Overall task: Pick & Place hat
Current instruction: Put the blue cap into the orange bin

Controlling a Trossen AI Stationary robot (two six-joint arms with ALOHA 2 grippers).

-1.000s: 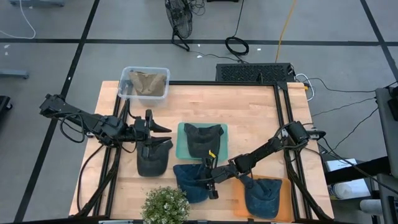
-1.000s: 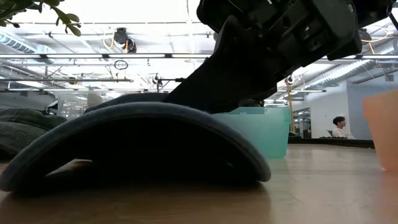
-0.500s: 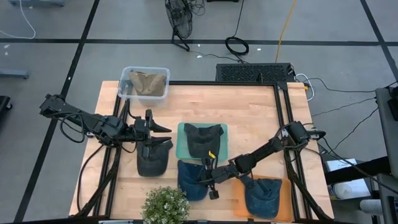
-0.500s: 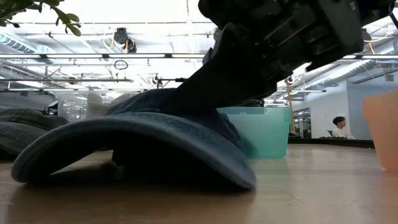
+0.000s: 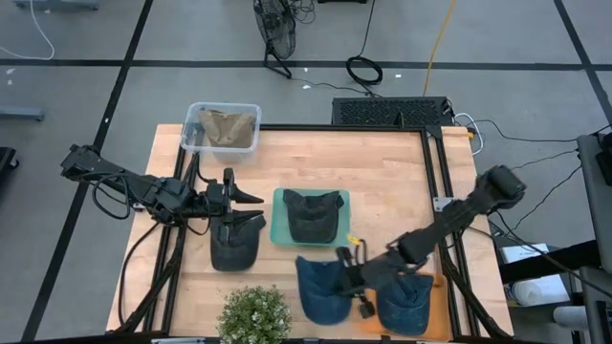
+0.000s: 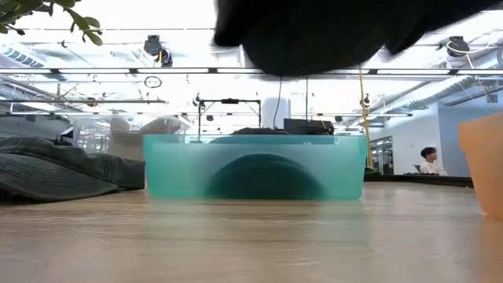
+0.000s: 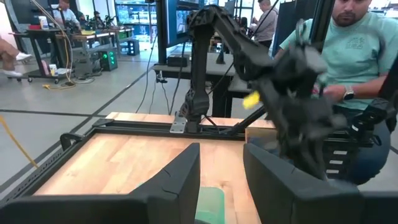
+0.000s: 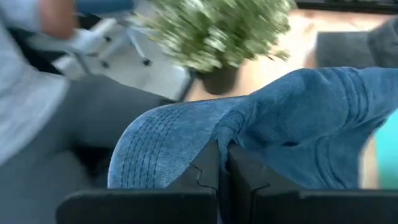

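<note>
At the table's left, left gripper (image 5: 232, 199) hovering over a dark grey hat (image 5: 235, 245), fingers (image 7: 177, 180) parted and holding nothing. Further right, near the front edge, potted plant (image 5: 254, 315), then the blue denim hat (image 5: 323, 287) hanging from the right gripper (image 5: 351, 279), fingers pressed together on a fold of its fabric, brim drooping, clear of the wood in the low view. Apparently the carry step: best to keep the pinch firm, hold the hat high enough to clear the neighbouring rims, and travel slowly so the floppy brim neither swings nor snags; release only once centred over the chosen spot. As for containers, far-left corner: clear plastic bin (image 5: 196, 115) with a tan hat (image 5: 228, 128) inside. Middle: teal tray (image 5: 278, 229) with a dark hat (image 5: 314, 216) resting in it. Right of the lifted hat: orange tray (image 5: 438, 306), already bearing another blue hat (image 5: 403, 304).
</note>
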